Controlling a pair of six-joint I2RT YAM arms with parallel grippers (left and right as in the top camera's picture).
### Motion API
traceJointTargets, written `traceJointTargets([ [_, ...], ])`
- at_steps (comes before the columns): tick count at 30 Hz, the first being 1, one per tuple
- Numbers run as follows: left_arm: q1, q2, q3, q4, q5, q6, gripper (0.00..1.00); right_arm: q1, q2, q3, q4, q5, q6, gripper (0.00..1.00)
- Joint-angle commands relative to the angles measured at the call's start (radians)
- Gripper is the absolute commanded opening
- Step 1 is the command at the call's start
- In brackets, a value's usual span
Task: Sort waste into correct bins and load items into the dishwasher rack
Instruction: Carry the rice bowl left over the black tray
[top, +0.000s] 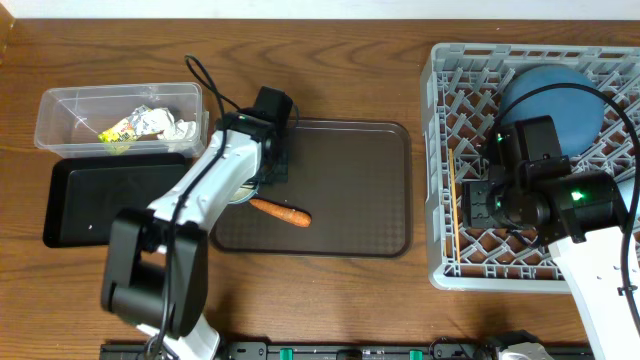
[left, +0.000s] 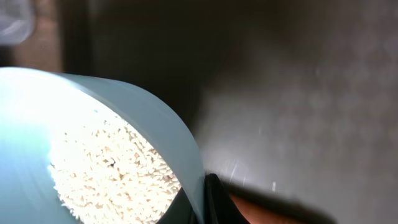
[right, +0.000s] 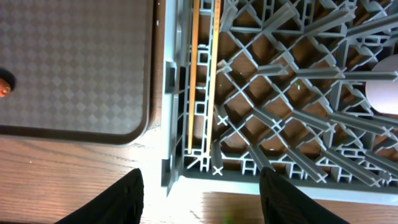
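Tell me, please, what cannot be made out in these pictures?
Bowl: overhead, the left arm covers nearly all of it; left wrist, frame edges crop it.
Carrot: left wrist, only a blurred orange sliver at the bottom edge.
Blue dish: overhead, the right arm hides its lower part.
Pale round object: right wrist, cropped by the right edge; unidentifiable.

Overhead: fixed, high, straight down, whole table (top: 320, 300) in frame, tray (top: 350, 170) in the centre, rack (top: 443, 200) on the right. Left wrist: very close, angled into the bowl (left: 161, 124) of rice (left: 106, 168), dark tray surface behind. Right wrist: near, straight down on the rack's left wall, chopsticks (right: 194, 74) and tray corner. Both that view and overhead show the rack edge, tray and carrot (top: 283, 213).
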Motion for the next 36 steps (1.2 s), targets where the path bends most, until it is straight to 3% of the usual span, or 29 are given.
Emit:
traceJointTargets([
  [1, 0.003, -0.071, -0.003, -0.049, -0.016, -0.002, 0.06, -0.013, 0.003, -0.005, -0.01, 0.011, -0.007, 0.58],
  [12, 0.127, -0.253, -0.003, -0.15, 0.048, -0.004, 0.06, -0.013, 0.003, -0.005, -0.014, 0.013, -0.007, 0.56],
  [28, 0.653, -0.256, -0.004, -0.104, 0.563, 0.176, 0.06, -0.013, 0.003, -0.005, -0.024, 0.029, -0.007, 0.55],
  [36, 0.848, -0.174, -0.004, -0.042, 0.81, 0.215, 0.06, -0.013, 0.003, -0.005, -0.032, 0.029, -0.007, 0.53],
])
